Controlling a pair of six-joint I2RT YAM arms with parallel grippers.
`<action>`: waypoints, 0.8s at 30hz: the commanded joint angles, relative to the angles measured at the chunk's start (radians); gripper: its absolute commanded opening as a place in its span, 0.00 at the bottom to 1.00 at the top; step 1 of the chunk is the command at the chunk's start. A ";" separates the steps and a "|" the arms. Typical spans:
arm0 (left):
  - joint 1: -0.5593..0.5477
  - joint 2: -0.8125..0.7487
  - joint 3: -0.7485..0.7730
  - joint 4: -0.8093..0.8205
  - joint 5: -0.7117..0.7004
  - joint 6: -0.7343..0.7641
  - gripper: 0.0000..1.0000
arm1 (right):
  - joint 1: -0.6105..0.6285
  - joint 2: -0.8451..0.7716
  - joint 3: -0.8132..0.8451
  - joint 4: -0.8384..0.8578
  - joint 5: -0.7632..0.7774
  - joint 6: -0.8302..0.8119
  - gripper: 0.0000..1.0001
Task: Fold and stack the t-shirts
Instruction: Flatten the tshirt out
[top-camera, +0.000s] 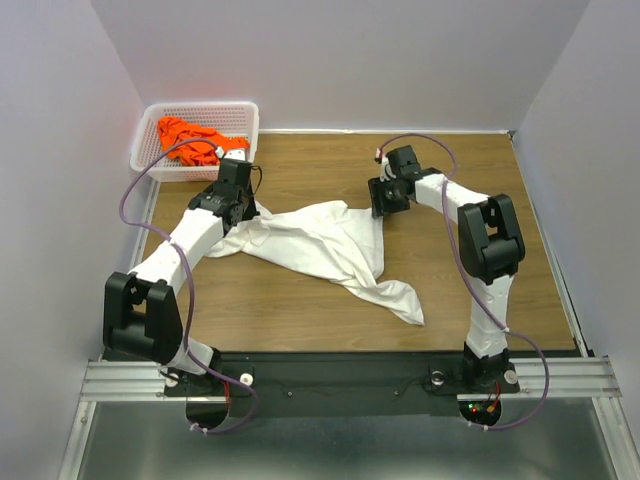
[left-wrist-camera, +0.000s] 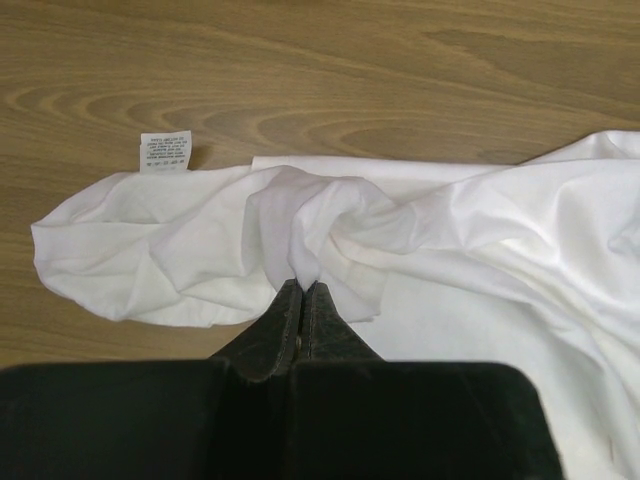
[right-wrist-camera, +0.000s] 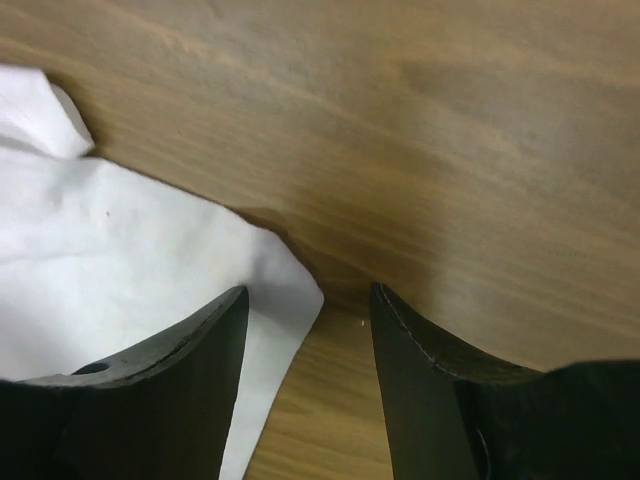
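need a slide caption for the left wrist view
Left gripper shut on a bunched fold of the white t-shirt, its care label lying on the wooden table.

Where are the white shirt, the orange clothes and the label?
white shirt (top-camera: 320, 245): top view, middle of the cloth.
orange clothes (top-camera: 190, 140): top view, middle of the heap.
label (left-wrist-camera: 166, 151): left wrist view, centre of the tag.

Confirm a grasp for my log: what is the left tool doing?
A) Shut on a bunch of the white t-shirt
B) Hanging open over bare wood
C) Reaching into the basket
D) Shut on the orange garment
A: in the left wrist view the left tool is closed, with a fold of the white t-shirt pinched between its tips.
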 joint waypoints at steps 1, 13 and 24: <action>0.001 -0.049 -0.023 -0.005 -0.007 0.002 0.00 | 0.008 0.027 0.072 0.074 -0.010 -0.040 0.58; -0.001 -0.077 -0.048 -0.023 -0.029 -0.007 0.00 | 0.045 0.072 0.015 0.072 -0.005 -0.150 0.53; -0.001 -0.083 0.026 -0.046 -0.132 0.051 0.00 | 0.053 -0.028 -0.005 0.060 0.257 -0.114 0.01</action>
